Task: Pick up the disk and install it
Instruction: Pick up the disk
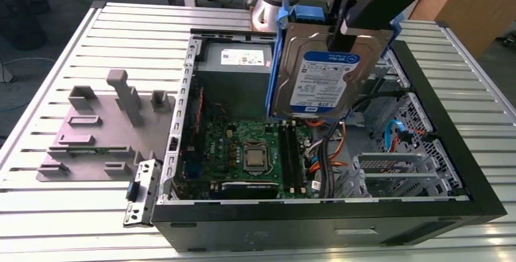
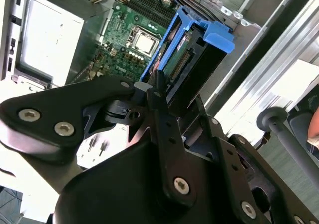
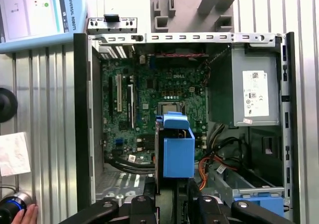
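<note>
Gripper (image 1: 361, 37) is closed on the disk (image 1: 310, 75), w/ its 2 black fingers (image 2: 158, 92) pinching the drive across its broad faces near 1 end. The disk hangs upright in the air, white-and-blue label facing the exterior view's camera & blue carrier rails running down both long edges. In the first wrist view the disk (image 3: 177, 149) shows end-on, blue carrier end toward the camera, w/ the gripper (image 3: 172, 196) beneath it in the picture. In the second wrist view the disk (image 2: 194, 59) shows its connector edge & circuit-board side.

Below it lies the open PC case (image 1: 322, 226) on its side. The disk's lower end sits over the green mobo (image 1: 241, 147), near the CPU socket (image 1: 255, 158) & the memory slots; it touches nothing in the case as far as can be told. Grey PSU box (image 1: 241, 72) w/ a white sticker sits in the case behind the disk's left rail as the exterior view shows it. On the exterior view's right is the metal drive cage (image 1: 403, 171), w/ a blue cable (image 1: 403, 130) & orange wires (image 1: 342, 132) close by.

Outside the case, on the exterior view's left, a grey fixture plate (image 1: 96, 135) w/ upright blocks lies on the slatted metal table (image 1: 81, 226). A small metal bracket (image 1: 141, 192) stands at the case's near corner.
</note>
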`<state>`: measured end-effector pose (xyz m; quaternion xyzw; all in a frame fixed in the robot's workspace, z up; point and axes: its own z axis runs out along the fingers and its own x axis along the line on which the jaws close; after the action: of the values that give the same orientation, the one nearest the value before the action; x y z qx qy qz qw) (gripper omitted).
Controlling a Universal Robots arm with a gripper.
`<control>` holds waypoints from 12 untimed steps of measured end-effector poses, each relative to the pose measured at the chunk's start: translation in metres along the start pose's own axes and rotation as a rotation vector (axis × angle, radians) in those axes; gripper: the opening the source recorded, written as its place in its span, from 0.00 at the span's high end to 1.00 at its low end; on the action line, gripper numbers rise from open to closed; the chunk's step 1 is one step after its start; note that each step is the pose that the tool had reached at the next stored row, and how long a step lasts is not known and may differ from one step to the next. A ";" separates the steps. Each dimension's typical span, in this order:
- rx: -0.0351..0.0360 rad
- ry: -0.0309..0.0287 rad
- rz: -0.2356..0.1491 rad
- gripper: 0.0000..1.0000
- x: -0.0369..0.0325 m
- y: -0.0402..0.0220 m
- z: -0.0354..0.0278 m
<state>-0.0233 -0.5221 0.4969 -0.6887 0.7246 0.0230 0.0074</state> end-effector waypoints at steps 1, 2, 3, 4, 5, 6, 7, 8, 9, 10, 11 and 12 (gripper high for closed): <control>0.0000 0.0001 -0.001 0.65 -0.0020 0.0001 -0.0002; -0.0001 0.0001 -0.002 0.65 -0.0041 0.0002 -0.0004; -0.0001 0.0001 -0.002 0.65 -0.0061 0.0003 -0.0006; -0.0001 0.0001 -0.003 0.65 -0.0080 0.0004 -0.0008; -0.0001 0.0001 -0.004 0.65 -0.0100 0.0005 -0.0010; -0.0002 0.0002 -0.004 0.65 -0.0120 0.0006 -0.0013; -0.0002 0.0001 -0.005 0.65 -0.0140 0.0007 -0.0014; -0.0003 0.0002 -0.006 0.65 -0.0160 0.0009 -0.0016; -0.0003 0.0002 -0.007 0.65 -0.0182 0.0010 -0.0018; -0.0003 0.0002 -0.008 0.65 -0.0201 0.0011 -0.0020; -0.0003 0.0002 -0.008 0.65 -0.0221 0.0012 -0.0022; -0.0004 0.0003 -0.009 0.65 -0.0241 0.0013 -0.0025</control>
<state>-0.0233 -0.4981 0.5004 -0.6920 0.7215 0.0230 0.0072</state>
